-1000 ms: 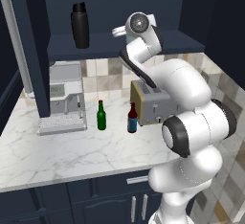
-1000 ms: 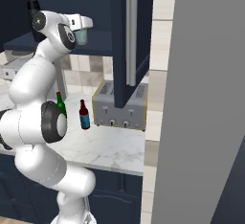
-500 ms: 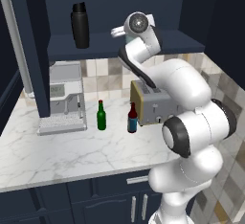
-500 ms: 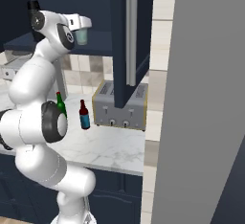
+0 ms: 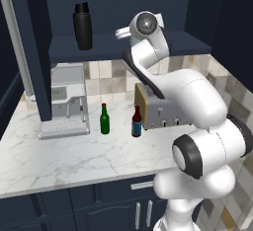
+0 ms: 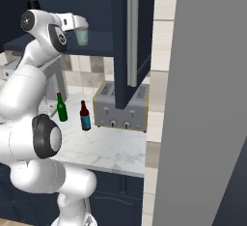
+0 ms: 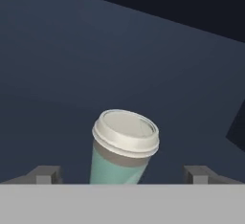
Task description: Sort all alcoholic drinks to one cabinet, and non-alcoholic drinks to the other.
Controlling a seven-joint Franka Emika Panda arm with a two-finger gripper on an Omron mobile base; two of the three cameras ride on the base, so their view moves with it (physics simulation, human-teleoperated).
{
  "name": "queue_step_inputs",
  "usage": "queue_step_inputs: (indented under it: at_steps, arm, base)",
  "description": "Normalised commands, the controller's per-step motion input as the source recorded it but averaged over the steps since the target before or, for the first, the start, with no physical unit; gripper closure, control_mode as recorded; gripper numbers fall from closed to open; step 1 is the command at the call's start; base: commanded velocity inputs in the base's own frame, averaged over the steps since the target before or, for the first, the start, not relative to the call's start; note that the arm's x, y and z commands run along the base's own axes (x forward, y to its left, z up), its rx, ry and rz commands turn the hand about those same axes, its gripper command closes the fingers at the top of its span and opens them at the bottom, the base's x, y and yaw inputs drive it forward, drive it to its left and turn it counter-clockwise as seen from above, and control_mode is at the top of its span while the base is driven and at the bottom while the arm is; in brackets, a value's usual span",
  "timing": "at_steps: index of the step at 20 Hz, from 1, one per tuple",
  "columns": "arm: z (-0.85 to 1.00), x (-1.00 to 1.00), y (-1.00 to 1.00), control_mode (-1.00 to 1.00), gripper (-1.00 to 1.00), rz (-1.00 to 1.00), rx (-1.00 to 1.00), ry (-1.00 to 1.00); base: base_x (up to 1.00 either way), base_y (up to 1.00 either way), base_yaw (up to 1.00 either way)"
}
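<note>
Standing on the wide dark navy shelf, the small pale teal cup with a white lid sits between the tool's spread fingertips, touched by neither. From the left its body is mostly hidden behind the arm's wrist. The tall matte black flask stands further left on that shelf. Down on the white marble bench, the slim green glass bottle with a red cap and the dark red-brown bottle with a blue label stand near each other before the silver toaster, partly masked by the arm.
</note>
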Motion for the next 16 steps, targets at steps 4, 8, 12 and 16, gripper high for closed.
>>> queue_step_inputs:
  at_steps: [4,8,12,16]
  arm:
    - [0.23,-0.71,0.00,-1.00,-1.00,0.01,0.00,-0.01]
    - [0.16,-0.75,0.00,-1.00,-1.00,0.02,0.00,0.00]
    - [0.00,-0.81,0.00,-1.00,-1.00,0.02,0.00,0.00]
    - [0.00,-0.83,0.00,-1.00,-1.00,0.03,0.02,0.01]
  base:
    - [0.00,0.00,0.00]
    - [0.00,0.00,0.00]
    - [0.00,0.00,0.00]
    - [0.00,0.00,0.00]
